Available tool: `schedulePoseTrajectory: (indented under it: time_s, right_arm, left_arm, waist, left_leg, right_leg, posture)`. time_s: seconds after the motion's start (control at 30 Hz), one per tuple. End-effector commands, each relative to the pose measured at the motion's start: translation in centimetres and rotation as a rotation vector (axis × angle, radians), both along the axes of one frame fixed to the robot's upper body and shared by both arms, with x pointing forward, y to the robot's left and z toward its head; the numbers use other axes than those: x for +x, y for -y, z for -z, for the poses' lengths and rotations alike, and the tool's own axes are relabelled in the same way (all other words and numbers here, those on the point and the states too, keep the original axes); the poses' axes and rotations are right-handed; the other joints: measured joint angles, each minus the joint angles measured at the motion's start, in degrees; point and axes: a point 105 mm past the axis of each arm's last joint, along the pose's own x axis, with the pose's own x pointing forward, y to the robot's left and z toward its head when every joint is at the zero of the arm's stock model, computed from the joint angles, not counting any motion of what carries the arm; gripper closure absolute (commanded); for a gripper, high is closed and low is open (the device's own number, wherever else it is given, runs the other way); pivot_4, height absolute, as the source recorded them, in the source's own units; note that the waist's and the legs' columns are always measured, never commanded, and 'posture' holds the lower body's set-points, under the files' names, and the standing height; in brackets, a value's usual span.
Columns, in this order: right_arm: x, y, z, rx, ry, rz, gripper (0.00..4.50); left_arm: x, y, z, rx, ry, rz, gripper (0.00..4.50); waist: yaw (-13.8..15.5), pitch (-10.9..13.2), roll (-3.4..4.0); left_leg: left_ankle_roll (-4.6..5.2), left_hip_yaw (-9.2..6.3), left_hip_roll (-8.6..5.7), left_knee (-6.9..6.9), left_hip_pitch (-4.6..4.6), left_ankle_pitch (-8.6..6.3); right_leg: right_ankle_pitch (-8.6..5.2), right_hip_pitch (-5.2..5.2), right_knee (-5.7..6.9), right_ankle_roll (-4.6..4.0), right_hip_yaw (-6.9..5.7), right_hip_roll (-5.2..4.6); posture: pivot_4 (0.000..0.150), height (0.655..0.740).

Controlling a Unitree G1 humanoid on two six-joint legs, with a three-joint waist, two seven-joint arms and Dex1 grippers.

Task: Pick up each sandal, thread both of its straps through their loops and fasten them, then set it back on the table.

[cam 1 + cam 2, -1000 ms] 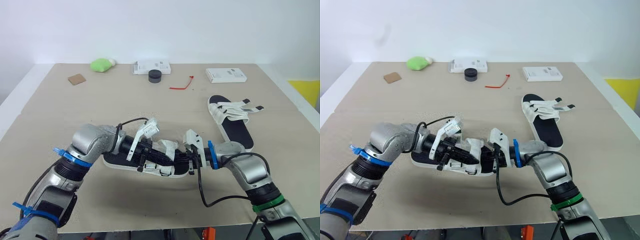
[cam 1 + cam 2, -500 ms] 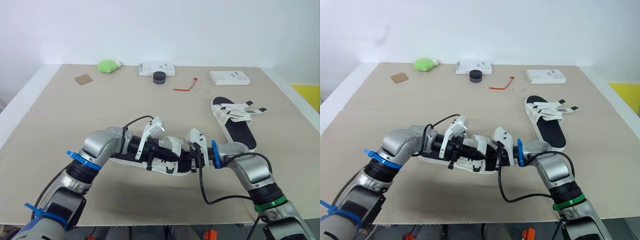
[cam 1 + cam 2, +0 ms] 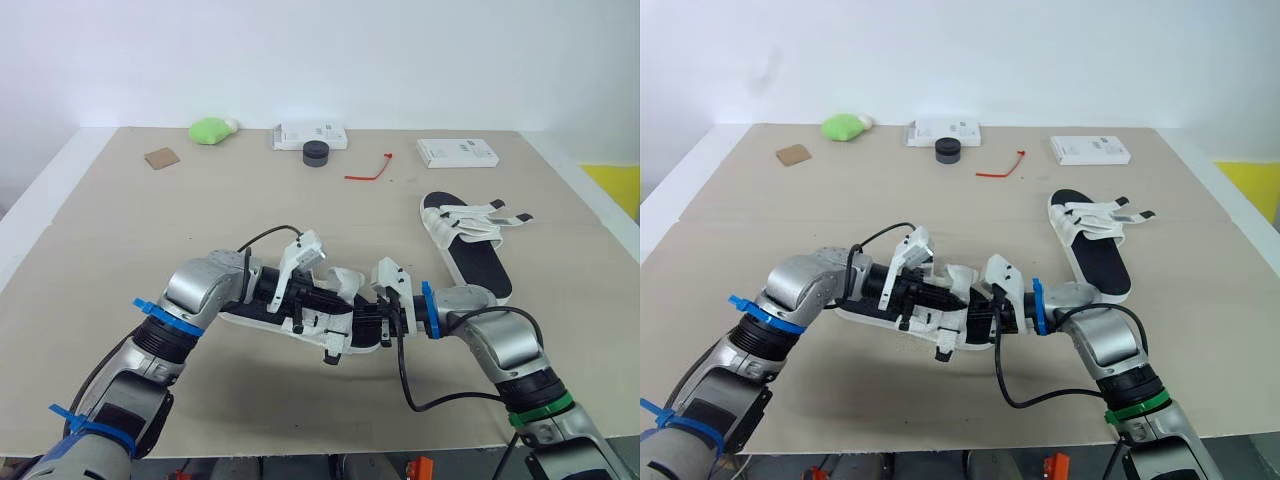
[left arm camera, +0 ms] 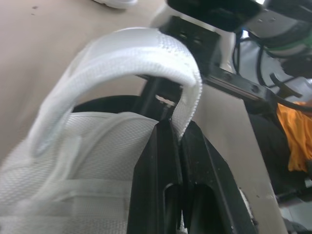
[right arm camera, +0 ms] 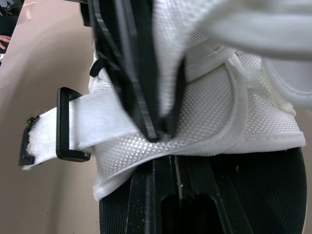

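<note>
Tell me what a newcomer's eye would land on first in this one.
Both arms meet at one sandal near the front middle of the table. The left gripper pinches an arched white strap, with the right gripper close against it. A second sandal lies to the right, straps splayed loose.

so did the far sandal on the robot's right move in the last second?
No. The far sandal lies as before, at the same offset from the white box and red zip tie; only the camera shifted.
</note>
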Motion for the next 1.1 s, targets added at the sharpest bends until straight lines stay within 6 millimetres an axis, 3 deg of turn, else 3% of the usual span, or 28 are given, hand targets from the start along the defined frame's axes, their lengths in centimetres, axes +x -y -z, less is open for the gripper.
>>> schedulePoseTrajectory:
  time_s: [0.03,0.23,0.57,0.67,1.1]
  right_arm:
    - [-0.2,0.4,2.1,-0.052,-0.073,0.033,4.5]
    - [-0.2,0.3,2.0,-0.048,-0.073,0.032,4.5]
    - [-0.2,0.3,2.0,-0.044,-0.073,0.033,4.5]
    - [-0.2,0.3,2.0,-0.044,-0.073,0.033,4.5]
    - [-0.1,0.2,1.9,-0.044,-0.071,0.032,4.5]
  left_arm:
    - [-2.2,0.4,-0.8,-0.059,-0.077,0.109,4.48]
    - [-3.9,-1.1,0.8,0.031,-0.014,0.221,4.48]
    - [-1.6,-0.7,2.7,0.111,0.078,0.105,4.48]
    - [-0.9,-0.4,2.9,0.11,0.073,0.057,4.48]
    - [-2.4,-1.0,2.6,0.11,0.029,0.139,4.48]
  waist:
    - [0.0,0.0,0.0]
    - [-0.2,0.0,0.0]
    - [-0.1,0.0,0.0]
    - [-0.1,0.0,-0.01]
    - [-0.1,0.0,0.0]
  left_leg:
    - [0.0,0.01,0.0,0.0,0.0,0.0]
    - [-0.07,0.06,0.03,-0.13,-0.01,-0.05]
    - [-0.07,0.02,0.17,-0.21,0.05,-0.06]
    - [-0.07,-0.01,0.16,-0.05,0.16,-0.07]
    - [-0.1,0.04,0.15,-0.14,0.1,-0.09]
  right_leg:
    - [0.0,0.0,0.0,0.0,0.02,0.0]
    - [-0.06,-0.07,0.0,-0.1,0.07,0.01]
    - [-0.12,-0.04,0.0,-0.2,0.11,0.23]
    - [-0.11,-0.08,0.0,-0.17,0.11,0.21]
    - [-0.11,-0.04,0.0,-0.17,0.23,0.25]
  posture:
    - [0.15,0.74]
    - [0.15,0.74]
    - [0.15,0.74]
    - [0.15,0.74]
    - [0.15,0.74]
